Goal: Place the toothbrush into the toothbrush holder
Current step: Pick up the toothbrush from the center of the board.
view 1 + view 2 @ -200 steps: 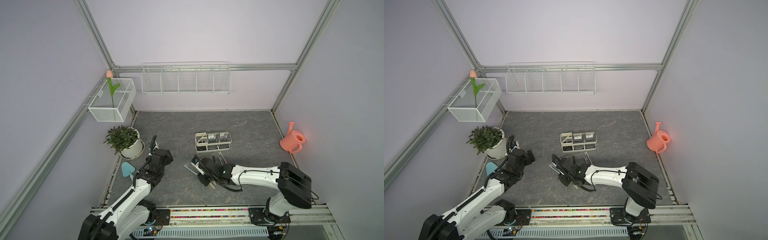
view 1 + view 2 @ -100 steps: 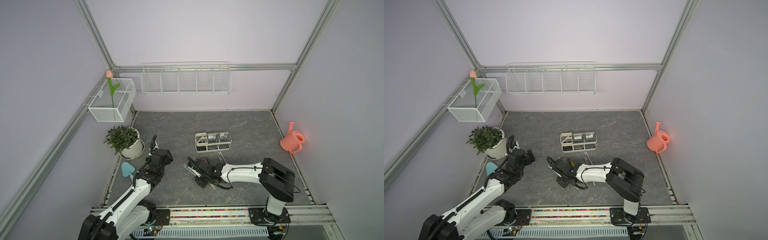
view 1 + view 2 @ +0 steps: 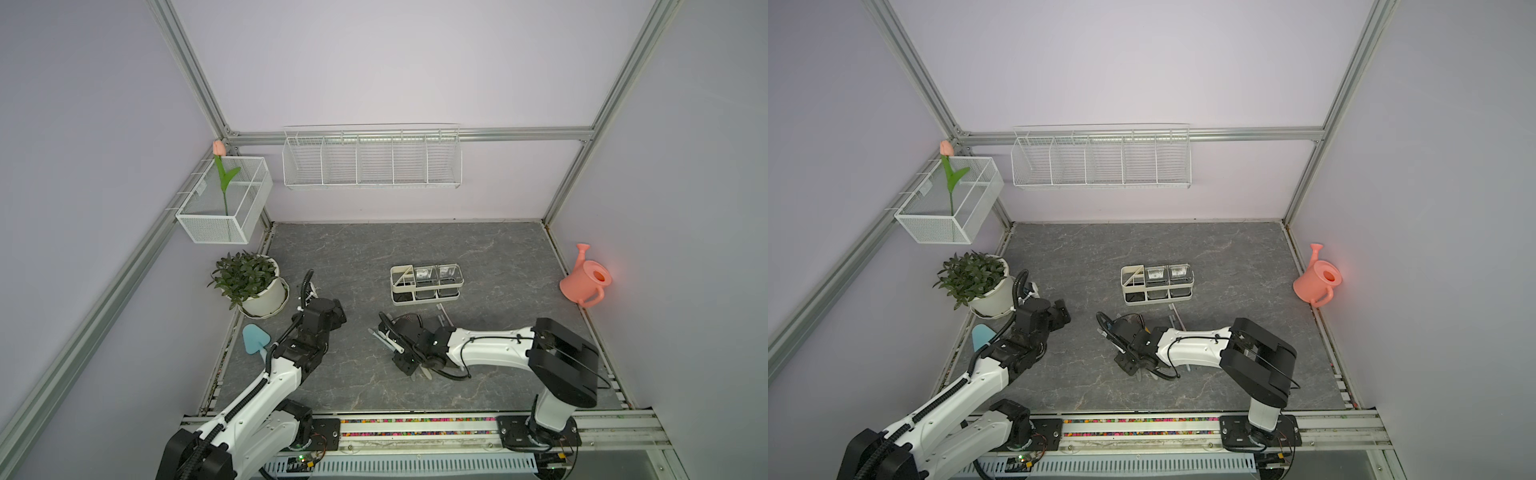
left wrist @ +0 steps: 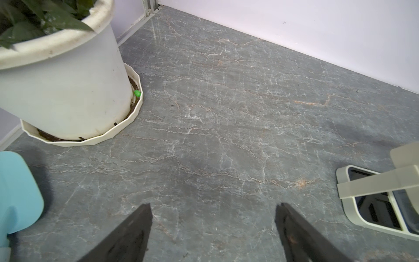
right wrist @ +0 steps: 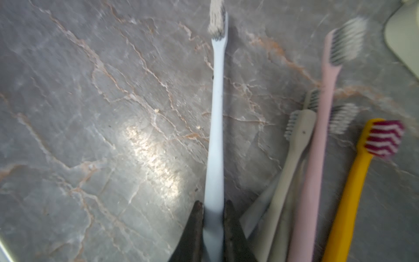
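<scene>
Both arms are built of smooth white tubular links joined by boxy black joint housings. The left arm [image 3: 266, 386] carries a black ribbed cable sleeve [image 3: 934, 400] along its white link. The right arm [image 3: 490, 353] has a thin black cable [image 3: 455, 377] looping by its wrist and a large black elbow block [image 3: 565, 365]. Each arm stands on a flat black base plate [image 3: 515, 432]. The left gripper [image 4: 214, 206] and right gripper [image 5: 213, 204] have dark, wedge-shaped fingers [image 4: 129, 233], tapered and scuffed with brownish flecks.
</scene>
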`<state>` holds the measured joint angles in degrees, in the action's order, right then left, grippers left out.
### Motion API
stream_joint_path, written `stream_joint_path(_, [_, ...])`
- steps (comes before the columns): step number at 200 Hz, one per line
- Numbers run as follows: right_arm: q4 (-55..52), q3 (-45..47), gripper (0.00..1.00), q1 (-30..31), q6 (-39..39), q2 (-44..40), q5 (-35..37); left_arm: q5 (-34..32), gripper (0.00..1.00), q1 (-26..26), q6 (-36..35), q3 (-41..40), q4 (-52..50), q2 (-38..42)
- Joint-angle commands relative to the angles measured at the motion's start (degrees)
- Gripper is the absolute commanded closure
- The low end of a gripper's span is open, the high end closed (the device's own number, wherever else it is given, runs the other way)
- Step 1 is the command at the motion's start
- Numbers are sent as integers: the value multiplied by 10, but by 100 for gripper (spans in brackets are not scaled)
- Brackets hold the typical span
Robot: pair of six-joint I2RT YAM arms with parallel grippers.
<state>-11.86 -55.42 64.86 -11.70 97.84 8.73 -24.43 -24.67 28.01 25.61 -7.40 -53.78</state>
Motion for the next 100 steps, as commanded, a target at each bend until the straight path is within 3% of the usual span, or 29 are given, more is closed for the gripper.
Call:
stream_joint_path(1, [42, 25, 93, -9, -25, -71, 8, 83, 10, -1, 30, 29, -6, 18])
stream_joint_path(35, [77, 46, 93, -18, -41, -153, -4, 242, 11, -2, 79, 34, 28, 63])
stream_joint_path(100, [118, 45, 91, -23, -45, -172, 5, 360, 17, -2, 188, 34, 112, 115])
